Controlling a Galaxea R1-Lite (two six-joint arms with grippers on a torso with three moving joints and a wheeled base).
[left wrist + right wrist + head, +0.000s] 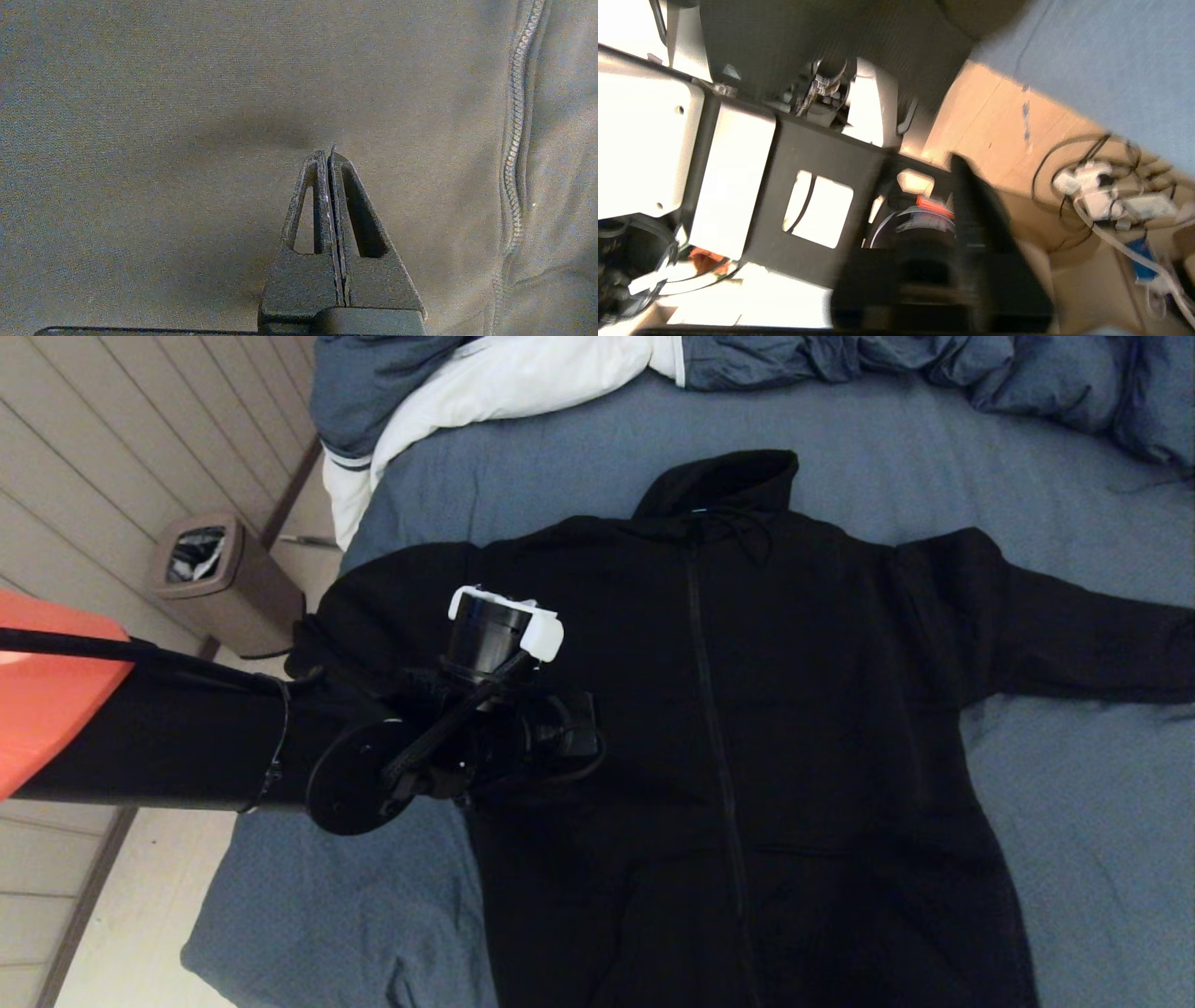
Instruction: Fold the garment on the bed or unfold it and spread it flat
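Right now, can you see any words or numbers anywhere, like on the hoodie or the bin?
None to read.
The black hoodie shows no print or label.
The brown bin beside the bed carries no writing.
The plugs and cables on the floor are too blurred to tell.

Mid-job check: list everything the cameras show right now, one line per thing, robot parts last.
garment: one, black, zipped, lying face up on the bed, sleeves out.
bed: one, blue-grey sheet, under the garment.
duvet: one, blue-grey with white lining, bunched at the far edge of the bed.
bin: one, brown, on the floor left of the bed.
cables: a tangle, white and black, on the floor.
left gripper: one, black, shut, over the garment's chest.
right gripper: one, black, blurred, near the robot's base.
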